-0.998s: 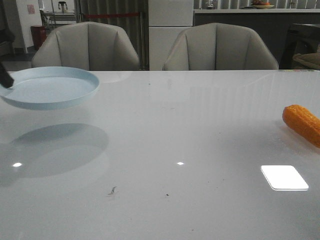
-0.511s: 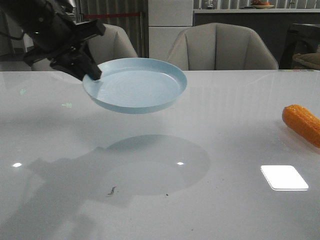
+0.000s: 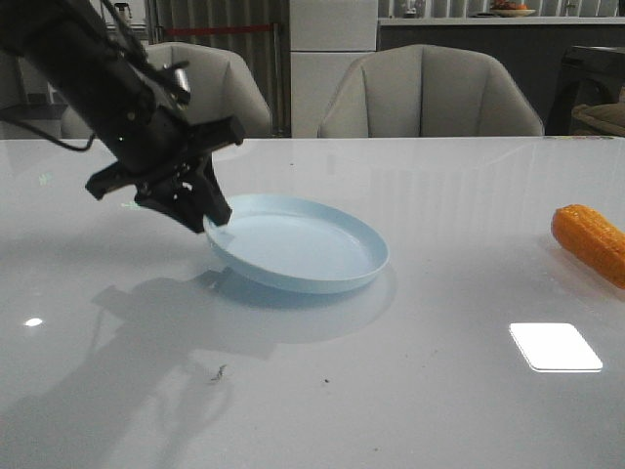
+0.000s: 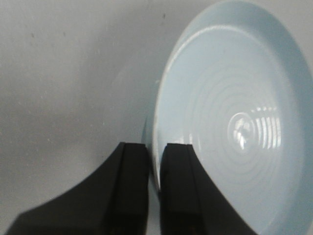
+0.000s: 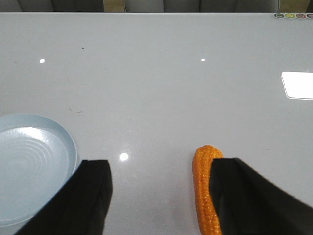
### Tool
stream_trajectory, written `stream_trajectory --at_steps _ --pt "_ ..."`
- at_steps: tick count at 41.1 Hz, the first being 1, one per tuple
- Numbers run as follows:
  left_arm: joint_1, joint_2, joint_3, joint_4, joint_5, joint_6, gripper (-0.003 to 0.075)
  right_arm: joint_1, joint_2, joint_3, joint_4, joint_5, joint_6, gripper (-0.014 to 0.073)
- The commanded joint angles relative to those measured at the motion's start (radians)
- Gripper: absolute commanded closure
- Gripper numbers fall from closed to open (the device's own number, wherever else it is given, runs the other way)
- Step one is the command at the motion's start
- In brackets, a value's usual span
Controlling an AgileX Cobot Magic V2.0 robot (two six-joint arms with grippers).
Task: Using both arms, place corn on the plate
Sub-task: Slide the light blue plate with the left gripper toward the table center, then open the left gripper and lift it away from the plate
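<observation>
The pale blue plate (image 3: 303, 249) is at the table's middle left, tilted a little, its right side down at the surface. My left gripper (image 3: 217, 223) is shut on the plate's left rim; in the left wrist view the rim (image 4: 155, 122) runs between the two fingers of the gripper (image 4: 155, 152). The orange corn (image 3: 589, 239) lies flat at the far right edge of the table. In the right wrist view my right gripper (image 5: 161, 164) stands open above the table, the corn (image 5: 204, 191) just inside its one finger and the plate (image 5: 29, 166) beyond the other. The right arm is out of the front view.
The white glossy table (image 3: 391, 391) carries a bright rectangular light reflection (image 3: 555, 347) near the front right. Two beige chairs (image 3: 430, 93) stand behind the far edge. A small dark speck (image 3: 219, 371) lies on the table in front of the plate.
My left arm carried the plate from the far left, in the air, rightward and down to the table's middle left. The corn has not moved.
</observation>
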Motion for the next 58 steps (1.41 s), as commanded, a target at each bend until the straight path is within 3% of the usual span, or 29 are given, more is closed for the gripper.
stream_trajectory --at_steps 1,7,16,19,26,36,51,58 --pt "-0.007 -0.024 -0.034 -0.039 0.027 -0.009 0.0547 0.000 -0.012 -0.037 -0.002 -0.072 -0.007 0.0063" --pt "-0.007 -0.013 -0.034 -0.039 0.030 0.010 0.0513 0.000 -0.012 -0.037 -0.002 -0.072 -0.007 0.0063" --pt "-0.007 -0.013 -0.054 -0.020 0.015 0.021 0.0227 0.000 -0.012 -0.037 -0.002 -0.072 -0.007 0.0063" --pt "-0.007 -0.013 -0.071 -0.019 0.021 0.021 0.0188 0.000 -0.012 -0.037 -0.002 -0.072 -0.007 0.0063" --pt "0.009 -0.013 -0.153 0.016 0.049 0.021 0.0194 0.000 -0.012 -0.037 -0.002 -0.071 -0.007 0.0063" --pt "0.118 -0.028 -0.391 0.099 0.271 0.047 0.0193 0.000 -0.012 -0.037 -0.002 -0.049 -0.007 0.0063" --pt "0.235 -0.311 -0.380 0.368 0.031 0.047 0.0193 -0.050 0.000 -0.047 -0.001 -0.013 0.011 0.0068" --pt "0.299 -0.468 -0.244 0.400 -0.098 0.047 0.0193 -0.157 0.113 -0.177 -0.009 0.192 0.027 0.0095"
